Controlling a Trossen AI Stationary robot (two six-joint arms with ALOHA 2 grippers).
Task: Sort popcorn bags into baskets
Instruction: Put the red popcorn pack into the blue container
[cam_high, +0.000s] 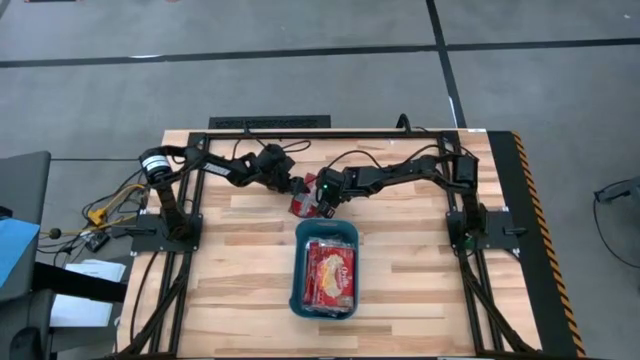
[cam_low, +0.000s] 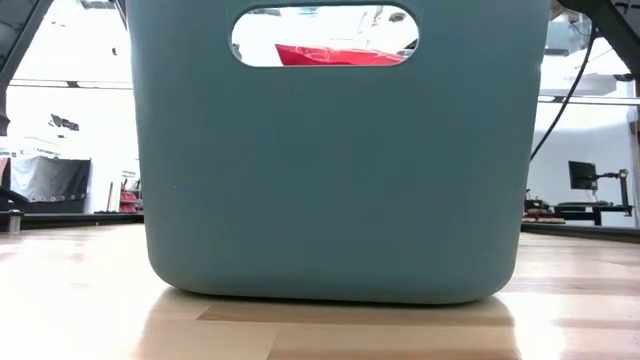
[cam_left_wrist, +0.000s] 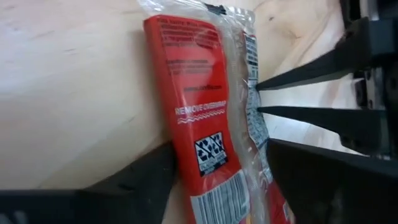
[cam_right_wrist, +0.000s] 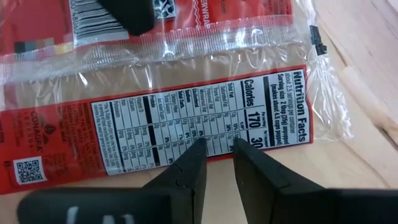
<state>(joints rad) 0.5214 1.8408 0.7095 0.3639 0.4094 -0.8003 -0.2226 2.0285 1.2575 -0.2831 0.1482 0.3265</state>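
One popcorn bag (cam_high: 303, 207), red in a clear wrap, lies flat just past the far end of the teal basket (cam_high: 296, 270). My left gripper (cam_left_wrist: 219, 144) is closing on it. My right gripper (cam_right_wrist: 219, 143) comes from the table's right with a narrow gap between its fingers. Its tips are at the bag's nutrition panel (cam_right_wrist: 205, 121). Several more red bags (cam_high: 330, 272) lie flat inside the basket. In the low view one of them (cam_low: 335, 53) shows through the basket's handle hole. My left gripper is closing on the bag with its two fingers, one finger (cam_left_wrist: 146, 180) by the red face (cam_left_wrist: 186, 124) and the other (cam_left_wrist: 311, 174) by the printed face. The bag lies flat, running lengthwise away from the fingers. I cannot tell whether it is off the table. My right gripper has both fingertips (cam_left_wrist: 264, 84) at the clear wrap over the printed face. I cannot tell whether they touch it.
The basket's wall (cam_low: 330, 170) fills the low view. Bare wooden table (cam_high: 230, 280) lies on both sides of the basket. The arms' dark frame rails (cam_high: 170, 290) run along the table's left and right sides.
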